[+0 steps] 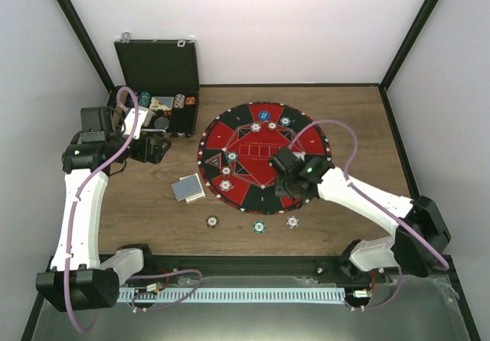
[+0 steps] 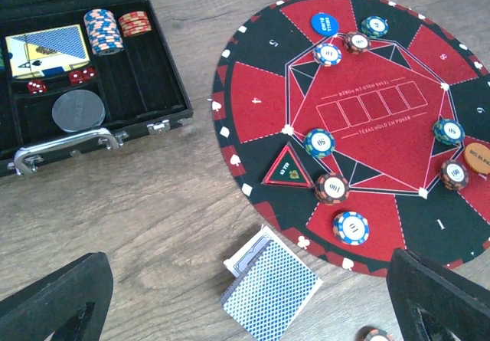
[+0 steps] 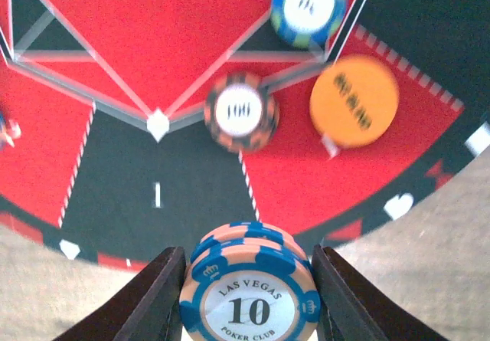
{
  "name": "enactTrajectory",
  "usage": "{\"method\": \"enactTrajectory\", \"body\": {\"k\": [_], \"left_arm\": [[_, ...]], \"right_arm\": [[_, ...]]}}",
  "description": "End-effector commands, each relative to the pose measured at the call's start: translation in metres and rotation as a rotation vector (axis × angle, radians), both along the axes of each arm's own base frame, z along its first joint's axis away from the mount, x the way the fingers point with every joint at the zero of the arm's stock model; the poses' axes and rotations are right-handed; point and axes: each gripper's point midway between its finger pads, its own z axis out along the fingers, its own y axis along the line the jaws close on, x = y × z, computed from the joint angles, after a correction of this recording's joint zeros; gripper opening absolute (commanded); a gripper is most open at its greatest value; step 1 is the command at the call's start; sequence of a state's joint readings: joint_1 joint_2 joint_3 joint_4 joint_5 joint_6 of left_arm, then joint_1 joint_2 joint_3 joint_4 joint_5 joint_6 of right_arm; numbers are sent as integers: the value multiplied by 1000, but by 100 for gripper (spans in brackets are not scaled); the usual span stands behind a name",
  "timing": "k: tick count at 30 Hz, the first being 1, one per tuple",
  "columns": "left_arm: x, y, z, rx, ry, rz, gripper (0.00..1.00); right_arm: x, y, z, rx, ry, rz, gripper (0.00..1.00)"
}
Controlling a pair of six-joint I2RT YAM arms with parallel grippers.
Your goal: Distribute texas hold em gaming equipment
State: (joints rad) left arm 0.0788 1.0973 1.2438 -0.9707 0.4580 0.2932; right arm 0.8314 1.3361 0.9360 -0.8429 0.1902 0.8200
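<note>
1. Two or three striped "10" chips sit as one stack of chips [image 3: 249,299] in the right hand [image 3: 246,306]. Its fingers are clamped on the rims from either side.
2. The stack hangs at the near rim of the round mat [image 3: 191,172], partly over the black seat panel and partly over the desk [image 3: 452,226]. It does not touch the surface.
3. The step looks like setting this stack on a seat. It would go best carried a little further onto the panel, lowered until the bottom chip rests flat, then released with a small spread and a straight lift, so nothing tips.
4. The "100" chip [image 3: 240,111] and the orange disc [image 3: 354,101] lie just ahead, so the stack should be set down short of them.
5. Being round, the chips have no long axis. Their printed faces turn toward the wrist camera.
6. The left hand [image 1: 155,148] hovers with its fingers wide apart and holds nothing.
7. The cards [image 2: 272,289] lie backs up on the desk beside the mat — their long axis diagonal to the mat's edge.
</note>
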Motion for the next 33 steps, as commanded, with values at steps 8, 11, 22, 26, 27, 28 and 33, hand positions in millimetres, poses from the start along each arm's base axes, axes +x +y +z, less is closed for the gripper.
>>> {"method": "enactTrajectory", "body": {"k": [8, 11, 22, 26, 27, 28, 33], "left_arm": [[-6, -1, 13, 14, -31, -26, 100], [-8, -1, 9, 32, -20, -42, 100], [-28, 2, -25, 161, 56, -181, 100], [-32, 5, -44, 216, 93, -236, 100], [-35, 6, -50, 230, 106, -252, 100], [-36, 7, -56, 250, 114, -272, 100], [-39, 14, -82, 313, 159, -313, 100]], "right_arm": [[109, -55, 23, -62, -126, -110, 18], [128, -70, 5, -73, -99, -150, 18], [161, -84, -43, -78, -39, -197, 19], [165, -81, -56, -71, -17, -198, 19], [165, -82, -60, -74, -12, -200, 19], [164, -82, -64, -80, -4, -200, 19], [161, -82, -75, -79, 18, -197, 34]]}}
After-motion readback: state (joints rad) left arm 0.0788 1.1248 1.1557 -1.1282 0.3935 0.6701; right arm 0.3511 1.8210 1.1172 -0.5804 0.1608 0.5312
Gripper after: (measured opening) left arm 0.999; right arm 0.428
